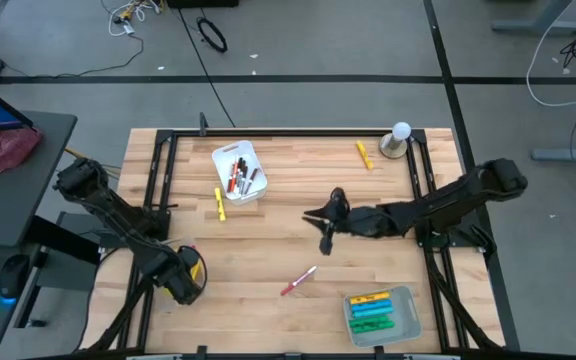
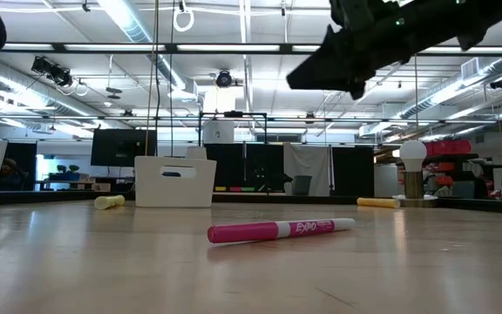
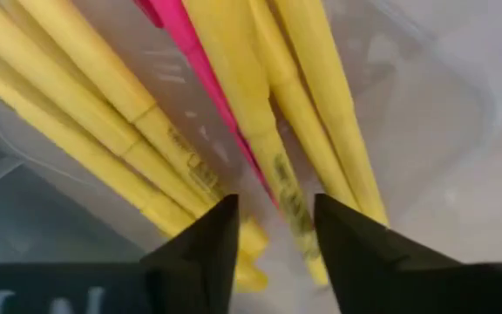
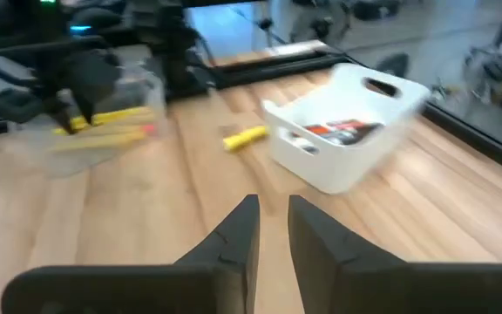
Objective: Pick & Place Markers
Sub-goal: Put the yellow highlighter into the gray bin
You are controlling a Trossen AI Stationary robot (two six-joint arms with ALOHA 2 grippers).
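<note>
A pink marker lies flat on the wooden table, toward the near middle. One yellow marker lies beside a white bin that holds several markers. Another yellow marker lies toward the far right. My left gripper is open over a clear tray at the table's near left. In the tray lie several yellow markers and a pink one. The fingers stand on either side of a yellow marker. My right gripper hovers over the table's middle, slightly open and holding nothing.
A second clear tray at the near right holds yellow, blue and green markers. A white bulb on a stand is at the far right corner. A black frame borders the table. Bare wood shows around the pink marker.
</note>
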